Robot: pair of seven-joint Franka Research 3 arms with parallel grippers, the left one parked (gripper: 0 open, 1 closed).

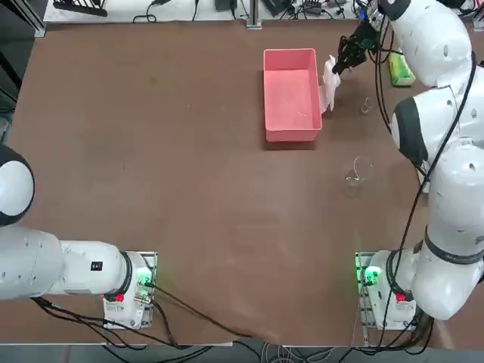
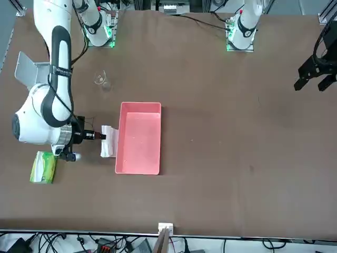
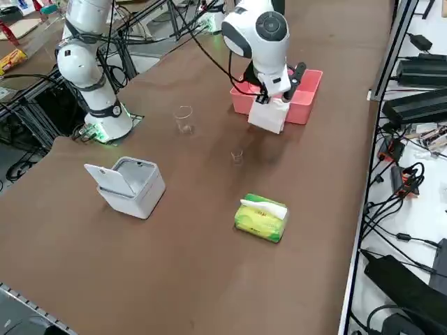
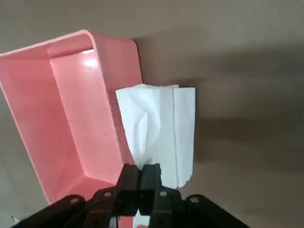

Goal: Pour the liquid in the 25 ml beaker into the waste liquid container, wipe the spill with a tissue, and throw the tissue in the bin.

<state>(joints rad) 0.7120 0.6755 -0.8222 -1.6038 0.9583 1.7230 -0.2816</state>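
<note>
My right gripper [image 4: 142, 176] is shut on the tissue [image 4: 159, 128], a white creased sheet hanging from the fingers. The gripper [image 1: 340, 63] holds it just outside the long wall of the waste liquid container [image 1: 290, 134], a pink tray, on the side toward the green pack. From the side, the tissue [image 3: 269, 115] hangs in front of the tray [image 3: 307, 105], just above the table. The 25 ml beaker [image 3: 237, 157] stands upright on the table, apart from the gripper, and also shows in the top view [image 1: 366, 106]. The bin [image 3: 133, 187] sits with its lid open.
A larger glass beaker [image 1: 358, 169] stands between the tray and my arm's base. A green tissue pack [image 3: 261, 218] lies near the table's right edge, and the front view shows the pack [image 2: 43, 167] just beyond my arm. Cables run along the table's far edge.
</note>
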